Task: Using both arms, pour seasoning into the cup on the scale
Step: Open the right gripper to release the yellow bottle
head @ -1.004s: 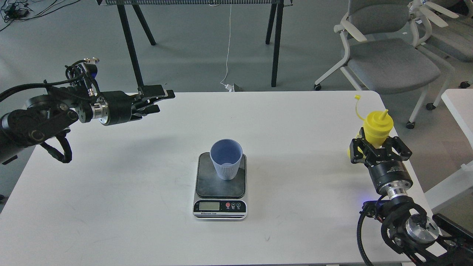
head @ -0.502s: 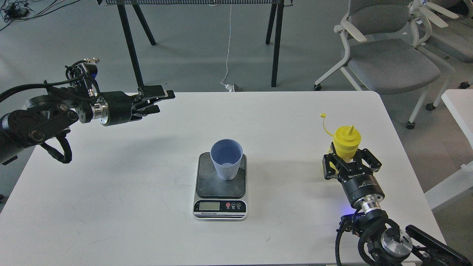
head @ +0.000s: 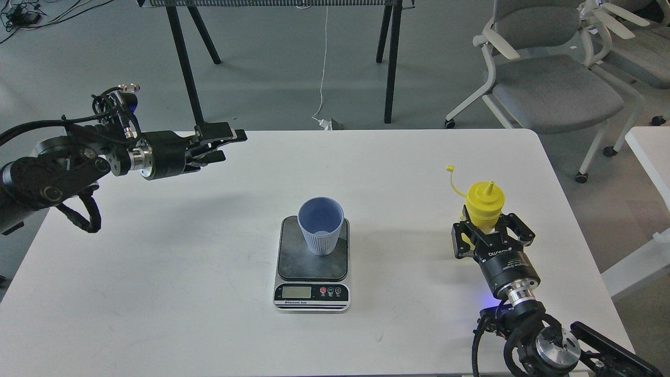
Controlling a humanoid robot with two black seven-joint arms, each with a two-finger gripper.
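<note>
The light blue ribbed cup stands upright on the dark platform of the scale in the middle of the white table. My right gripper is shut on the yellow seasoning bottle, holding it upright to the right of the scale, nozzle up, its tethered cap hanging open to the left. My left gripper hovers over the table's far left part, fingers apart and empty, well away from the cup.
The white table has its far edge just behind my left gripper. Black stand legs and grey office chairs stand on the floor beyond it. Another white table edge shows at the right.
My right gripper has carried the yellow bottle left and toward me, from the table's right edge to a spot closer to the scale. The left arm has barely moved.
</note>
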